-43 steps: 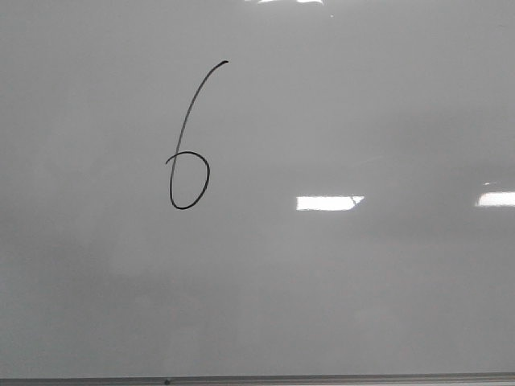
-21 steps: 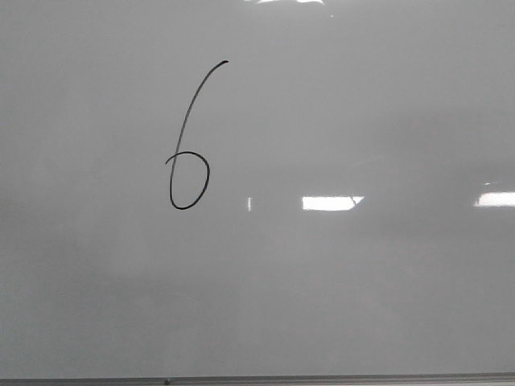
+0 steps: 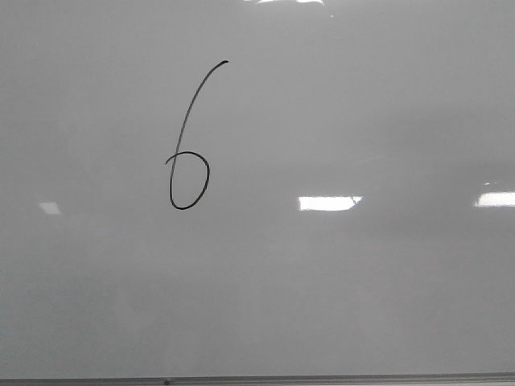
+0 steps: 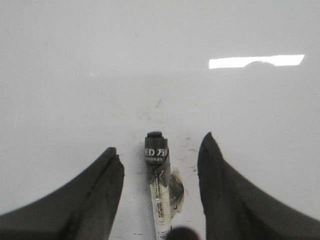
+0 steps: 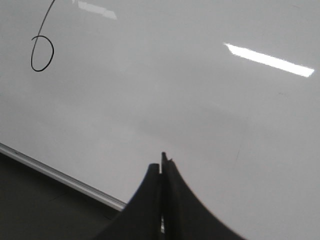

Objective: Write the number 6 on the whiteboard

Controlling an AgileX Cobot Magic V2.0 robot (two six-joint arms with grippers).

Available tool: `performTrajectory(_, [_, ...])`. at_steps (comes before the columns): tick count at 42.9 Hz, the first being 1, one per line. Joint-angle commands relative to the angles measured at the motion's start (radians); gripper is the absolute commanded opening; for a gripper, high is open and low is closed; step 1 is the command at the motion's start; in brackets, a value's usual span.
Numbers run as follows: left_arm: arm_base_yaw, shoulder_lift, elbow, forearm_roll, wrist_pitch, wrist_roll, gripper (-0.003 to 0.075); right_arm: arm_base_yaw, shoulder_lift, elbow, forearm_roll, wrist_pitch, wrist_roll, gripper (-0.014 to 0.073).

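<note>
The number 6 (image 3: 187, 119) stands in thin black marker line on the upper left of the whiteboard (image 3: 338, 289), a slanted stem ending in an oval loop. In the right wrist view the 6 (image 5: 32, 56) lies far off from my right gripper (image 5: 161, 162), which is shut with nothing in it. My left gripper (image 4: 159, 145) is open over bare whiteboard (image 4: 100, 75). A marker (image 4: 156, 152) with a black cap end and white labelled barrel lies between its fingers, touching neither. Neither gripper shows in the front view.
The board's thin grey frame edge (image 3: 322, 379) runs along the near side, also seen as the frame (image 5: 60, 176) in the right wrist view, with a dark surface (image 5: 40, 210) beyond it. Bright glare patches (image 3: 328, 203) sit on the board.
The 6 is unchanged. A small glare patch on the board has slid leftward, from near the middle to the far left.
</note>
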Motion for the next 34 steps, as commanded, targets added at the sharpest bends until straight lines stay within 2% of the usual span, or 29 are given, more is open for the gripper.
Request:
performTrajectory(1, [0.002, -0.173, -0.021, 0.032, 0.075, 0.0, 0.0244, -0.006, 0.004, -0.026, 0.008, -0.082, 0.001, -0.0064])
performTrajectory(6, [0.002, -0.36, -0.021, 0.045, 0.232, 0.0, 0.0132, -0.006, 0.004, -0.026, 0.008, -0.081, 0.001, -0.0064])
performTrajectory(14, [0.002, -0.585, -0.021, 0.045, 0.393, 0.0, -0.0022, -0.006, 0.004, -0.026, 0.008, -0.081, 0.001, -0.0068])
performTrajectory(25, [0.002, -0.748, -0.021, 0.034, 0.414, 0.0, -0.002, -0.006, 0.004, -0.026, 0.008, -0.081, 0.001, -0.0068])
performTrajectory(34, [0.002, -0.755, -0.021, 0.032, 0.416, 0.0, -0.002, -0.006, 0.004, -0.026, 0.008, -0.08, 0.001, -0.0068])
